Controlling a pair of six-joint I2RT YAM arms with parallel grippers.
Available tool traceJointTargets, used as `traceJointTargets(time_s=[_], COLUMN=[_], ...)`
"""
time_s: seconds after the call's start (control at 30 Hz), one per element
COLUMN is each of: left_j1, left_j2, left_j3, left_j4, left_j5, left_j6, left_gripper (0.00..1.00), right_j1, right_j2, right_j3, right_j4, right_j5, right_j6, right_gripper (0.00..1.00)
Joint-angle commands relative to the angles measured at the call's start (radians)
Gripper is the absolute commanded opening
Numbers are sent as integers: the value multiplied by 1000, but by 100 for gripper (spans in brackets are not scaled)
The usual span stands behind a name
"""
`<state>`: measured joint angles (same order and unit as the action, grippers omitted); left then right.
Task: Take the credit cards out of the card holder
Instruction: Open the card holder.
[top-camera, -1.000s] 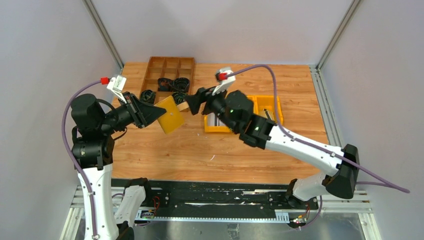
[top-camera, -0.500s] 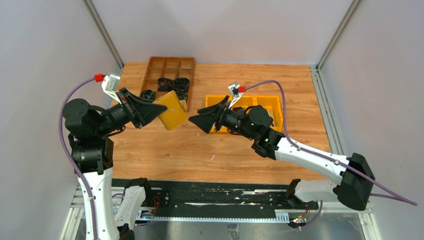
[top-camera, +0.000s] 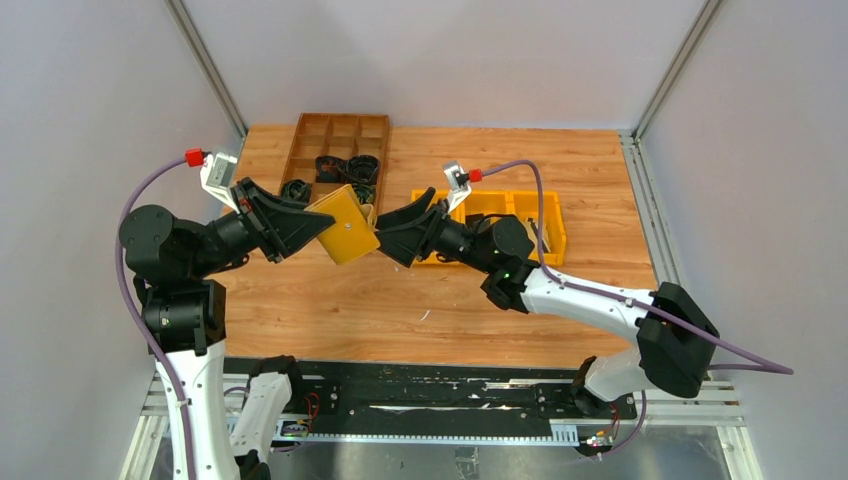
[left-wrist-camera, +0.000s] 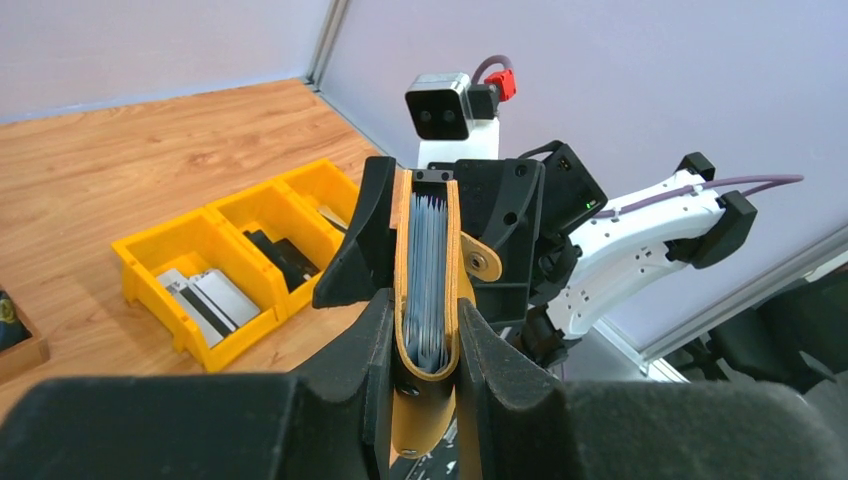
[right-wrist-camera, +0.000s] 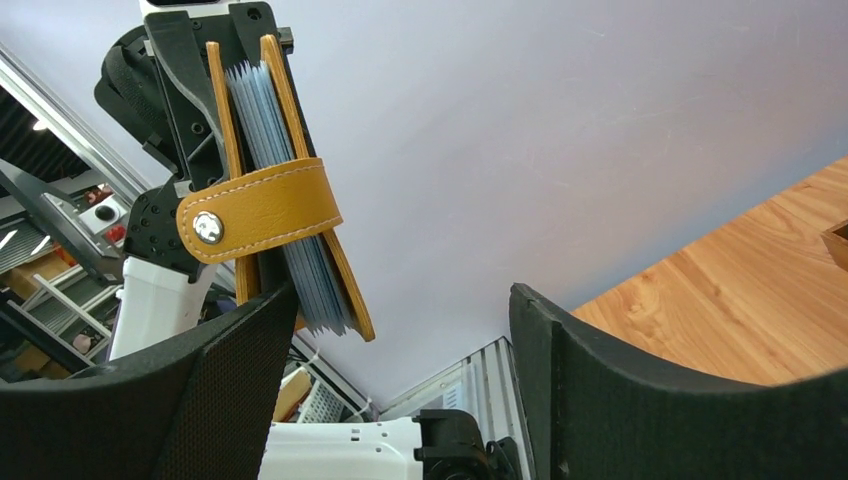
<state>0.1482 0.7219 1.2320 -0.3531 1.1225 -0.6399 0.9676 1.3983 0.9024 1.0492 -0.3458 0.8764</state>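
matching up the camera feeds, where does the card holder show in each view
Top external: card holder left of centre, clamped in the left end effector.
Left wrist: card holder at centre, edge-on, sleeves upward.
Right wrist: card holder at upper left, strap and snap facing the camera.
Shared landmark: the left end effector gripping it shows in all three.

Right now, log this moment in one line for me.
left end effector: shut on mustard-yellow folding leather card holder, held aloft | right end effector: open, at holder's free edge

White arms, black joints, purple cables, red plugs, black left pincer and right pincer
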Motion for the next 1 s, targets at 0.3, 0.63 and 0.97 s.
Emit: traceJointTargets(time_s=[0.3,0.63,0.97], left_j1=[-4,-4,-4], left_j2=[-15,3,8], left_j3=[-35,7,0], left_j4=[126,129,168], left_j5=[48,52,40], left_j6=[-128,-139,-181], left_gripper=[0,0,0], right_j1=[-20,-15,32], right_j2=[-7,52,-11], right_j3=[77,97,62], right_j4=[21,148,69], right_j5=[-12,181,314], right_j6=[-18,65,4], right_gripper=[82,63,46])
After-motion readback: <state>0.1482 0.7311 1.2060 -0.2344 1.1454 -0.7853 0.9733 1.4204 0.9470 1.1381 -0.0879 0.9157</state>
